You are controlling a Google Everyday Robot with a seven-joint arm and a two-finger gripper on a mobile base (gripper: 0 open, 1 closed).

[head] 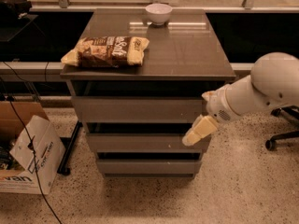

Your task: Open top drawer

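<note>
The top drawer (135,109) is the widest grey-brown flat front, just under the cabinet's top, and it sits flush. Below it are the middle drawer front (140,143) and the smallest bottom front (145,166). My gripper (192,136) comes in from the right on a white arm (252,92). Its cream fingers point down and to the left, in front of the right end of the middle drawer front, just below the top drawer's lower right corner. It holds nothing.
A bag of snacks (106,51) lies on the left of the cabinet top (187,45), and a white bowl (158,13) stands at its back edge. A cardboard box (28,157) with cables is on the floor at the left. An office chair base (280,134) is at the right.
</note>
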